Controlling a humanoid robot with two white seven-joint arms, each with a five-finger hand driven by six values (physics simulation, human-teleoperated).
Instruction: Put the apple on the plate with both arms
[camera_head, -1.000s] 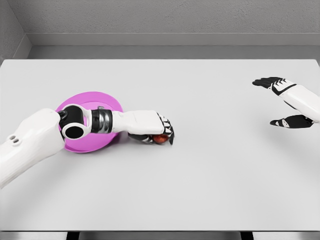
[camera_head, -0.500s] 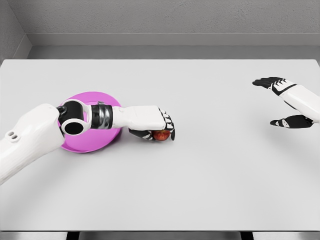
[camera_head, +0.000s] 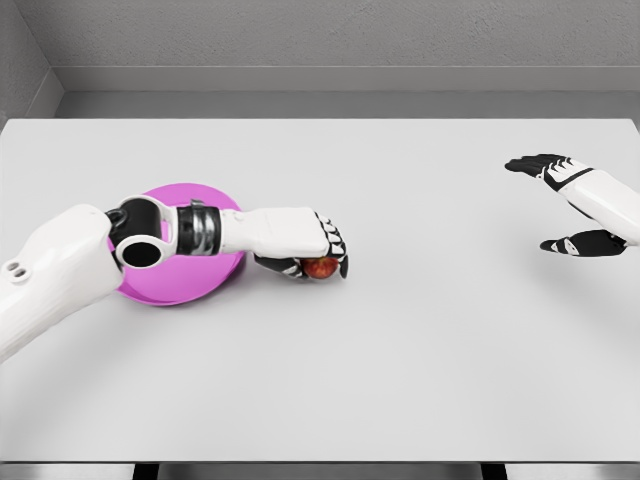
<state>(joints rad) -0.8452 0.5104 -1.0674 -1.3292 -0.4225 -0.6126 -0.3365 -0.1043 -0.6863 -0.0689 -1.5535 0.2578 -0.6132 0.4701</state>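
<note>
One left hand (camera_head: 312, 250) grips the apple (camera_head: 321, 267) beside the pink plate (camera_head: 190, 280) on the bench (camera_head: 400, 350); the right hand (camera_head: 570, 205) hangs open.

left arm: we reach in from lower left, forearm level, left hand (camera_head: 318, 252) curled closed | right arm: right hand (camera_head: 548, 170) raised at right edge, fingers spread

A single head-mounted camera looked down and forward over a wide white table (camera_head: 400, 380), taking in its whole width up to the grey back wall (camera_head: 330, 40). It sat fairly far back, with the left hand (camera_head: 305, 245) left of centre and the right hand (camera_head: 565, 205) near the right edge.
</note>
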